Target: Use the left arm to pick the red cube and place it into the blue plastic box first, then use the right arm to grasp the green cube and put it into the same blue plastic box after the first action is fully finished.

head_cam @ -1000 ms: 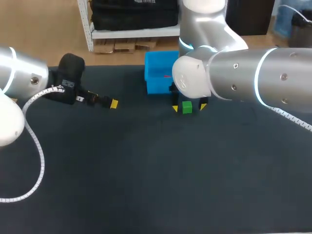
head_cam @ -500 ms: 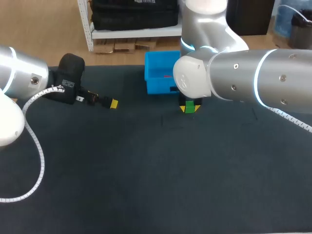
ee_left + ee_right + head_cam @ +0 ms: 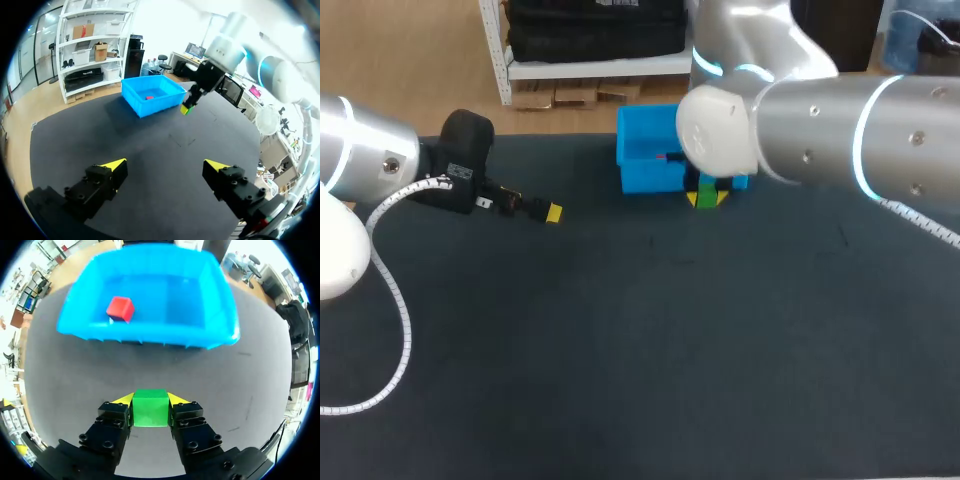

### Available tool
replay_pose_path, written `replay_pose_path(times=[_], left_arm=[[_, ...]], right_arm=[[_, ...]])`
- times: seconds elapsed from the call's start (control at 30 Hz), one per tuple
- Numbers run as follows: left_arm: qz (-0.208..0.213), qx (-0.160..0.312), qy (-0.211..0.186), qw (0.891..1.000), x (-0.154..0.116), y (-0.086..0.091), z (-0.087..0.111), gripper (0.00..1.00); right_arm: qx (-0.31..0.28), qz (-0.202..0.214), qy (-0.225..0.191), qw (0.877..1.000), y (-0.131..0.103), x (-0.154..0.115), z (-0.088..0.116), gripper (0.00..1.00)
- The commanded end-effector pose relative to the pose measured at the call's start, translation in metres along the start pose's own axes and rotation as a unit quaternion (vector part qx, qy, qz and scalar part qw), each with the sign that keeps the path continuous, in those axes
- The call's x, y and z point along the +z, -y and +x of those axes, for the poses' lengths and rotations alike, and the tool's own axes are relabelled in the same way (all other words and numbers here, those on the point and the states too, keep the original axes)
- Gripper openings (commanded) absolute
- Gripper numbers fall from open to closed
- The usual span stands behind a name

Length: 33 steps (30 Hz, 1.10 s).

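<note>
Green cube [image 3: 707, 193] sits clamped between the yellow tips of the right gripper [image 3: 707, 199] in the head view, just at the near edge of the blue box [image 3: 642, 165]. A sliver of the red cube [image 3: 663, 156] shows inside the box. The left gripper [image 3: 538, 209] is far to the left over the table [image 3: 620, 350], well apart from the box; its jaw gap cannot be read from here.

From the left wrist, the left gripper [image 3: 165, 165] has its jaws spread wide, with nothing between them but bare table. Far ahead stands the box [image 3: 131, 92] with the red cube [image 3: 149, 98] on its floor. The right gripper [image 3: 186, 107] hangs just beside the box, the green cube [image 3: 185, 110] in its tips.

From the right wrist, the right gripper [image 3: 150, 399] has its jaws narrowed onto the green cube [image 3: 150, 409], one finger [image 3: 116, 415] against each of two opposite faces. The box [image 3: 150, 332] lies just ahead, and the red cube [image 3: 120, 308] rests inside it, apart from the green one.
</note>
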<state>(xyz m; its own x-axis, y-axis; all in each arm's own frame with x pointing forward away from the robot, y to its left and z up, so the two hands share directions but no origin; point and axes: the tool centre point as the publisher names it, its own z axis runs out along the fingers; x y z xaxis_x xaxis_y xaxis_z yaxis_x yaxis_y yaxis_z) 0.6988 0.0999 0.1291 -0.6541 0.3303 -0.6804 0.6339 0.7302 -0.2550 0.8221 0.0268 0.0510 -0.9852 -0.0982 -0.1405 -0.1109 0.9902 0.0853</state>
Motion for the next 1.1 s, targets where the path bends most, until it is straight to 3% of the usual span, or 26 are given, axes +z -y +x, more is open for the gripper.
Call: replay_pose_path(times=[0.03,0.2,0.5,0.8,1.1], left_arm=[[0.003,0.001,0.004,1.0,0.0,-0.001,0.002,1.0],[0.003,0.001,0.004,1.0,0.0,-0.001,0.002,1.0],[0.003,0.001,0.004,1.0,0.0,-0.001,0.002,1.0],[0.003,0.001,0.004,1.0,0.0,-0.001,0.002,1.0],[0.003,0.001,0.004,1.0,0.0,-0.001,0.002,1.0]], right_arm=[[0.0,-0.012,0.031,0.999,0.006,-0.038,0.016,0.0],[-0.002,-0.023,0.046,0.999,0.005,-0.064,0.015,0.0],[0.001,-0.05,0.085,0.995,0.004,-0.085,0.012,0.0],[0.008,-0.103,0.165,0.981,0.007,-0.084,-0.004,0.0],[0.007,-0.115,0.188,0.975,0.008,-0.076,-0.009,0.0]])
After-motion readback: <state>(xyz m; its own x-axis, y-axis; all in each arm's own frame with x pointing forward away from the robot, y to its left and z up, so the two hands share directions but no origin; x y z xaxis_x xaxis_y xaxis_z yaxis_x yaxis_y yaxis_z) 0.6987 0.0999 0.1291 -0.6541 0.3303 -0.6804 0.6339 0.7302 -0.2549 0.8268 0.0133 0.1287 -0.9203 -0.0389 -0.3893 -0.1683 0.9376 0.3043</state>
